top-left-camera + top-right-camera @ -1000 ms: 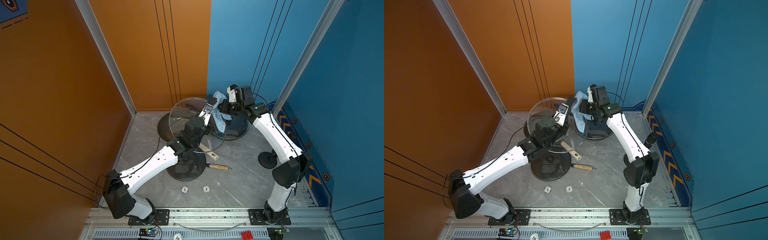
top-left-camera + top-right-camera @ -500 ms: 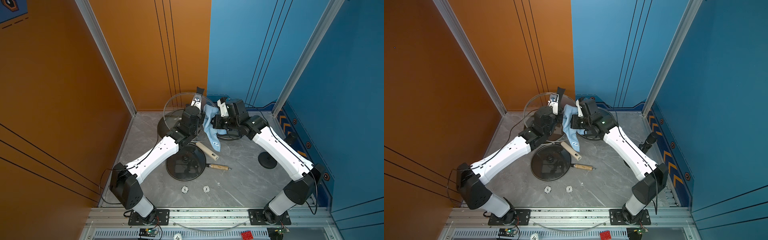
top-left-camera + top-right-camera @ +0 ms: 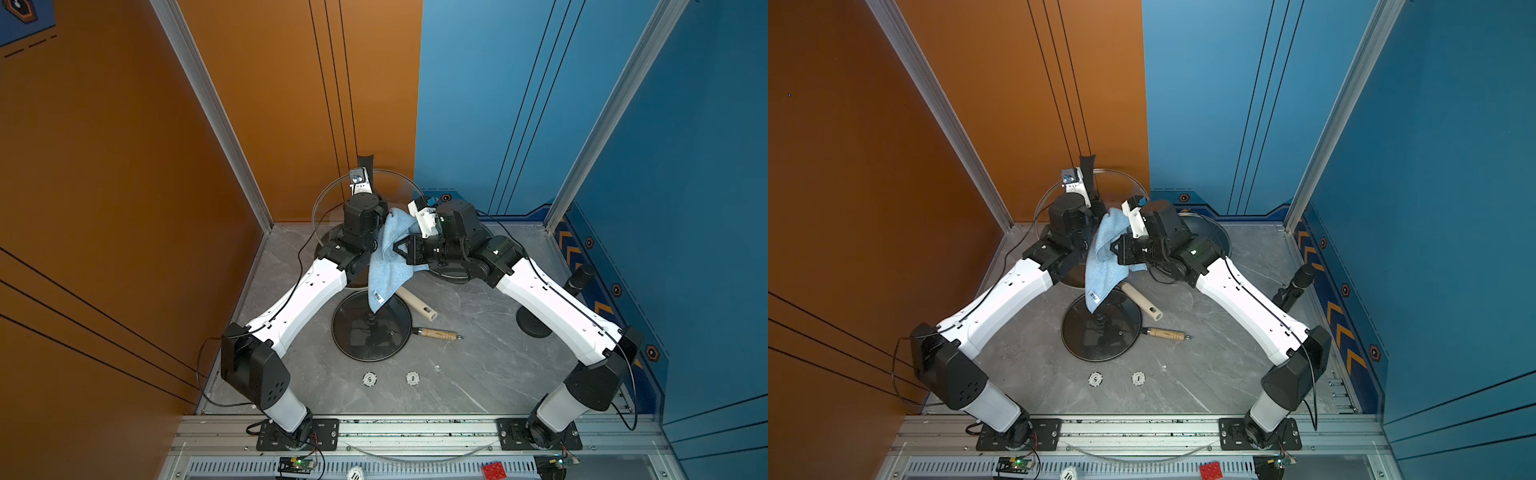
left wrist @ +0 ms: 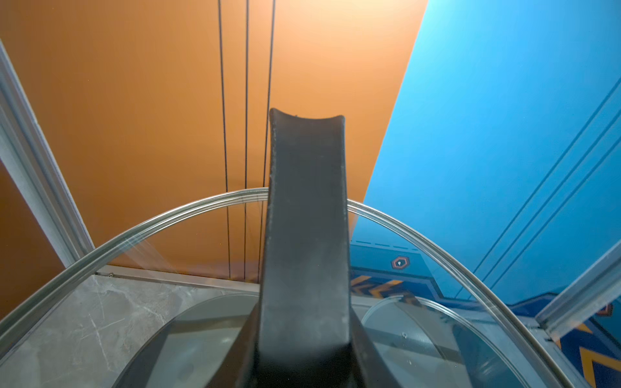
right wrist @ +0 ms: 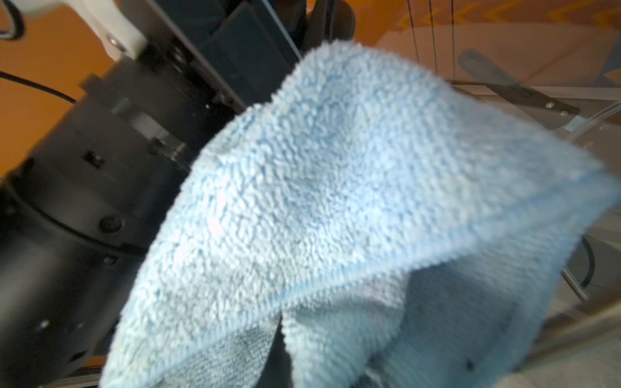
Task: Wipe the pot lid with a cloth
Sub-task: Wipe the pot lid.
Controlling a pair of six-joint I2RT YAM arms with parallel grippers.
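Observation:
A clear glass pot lid point(image 3: 328, 195) point(image 3: 1050, 193) stands on edge near the back wall, its rim point(image 4: 134, 231) arching across the left wrist view. My left gripper point(image 3: 368, 187) point(image 3: 1090, 189) point(image 4: 302, 369) is shut on its black handle point(image 4: 305, 235). The light-blue cloth point(image 3: 388, 257) point(image 3: 1104, 257) point(image 5: 336, 201) hangs from my right gripper point(image 3: 399, 249) point(image 3: 1115, 249), which is shut on it, right beside the left wrist and the lid. The cloth hides the right fingertips. Whether it touches the glass I cannot tell.
Below the cloth, a dark pan point(image 3: 371, 326) with a wooden handle point(image 3: 436, 333) rests on the grey floor beside a cream handle point(image 3: 415, 303). Another pan point(image 3: 453, 274) sits under the right arm. A black knob point(image 3: 534, 326) and two chips point(image 3: 369, 379) lie nearby. The walls are close behind.
The left arm has carried the lid back towards the wall and stood it more upright. The right arm has swung in to the left with the cloth, which now hangs beside the lid.

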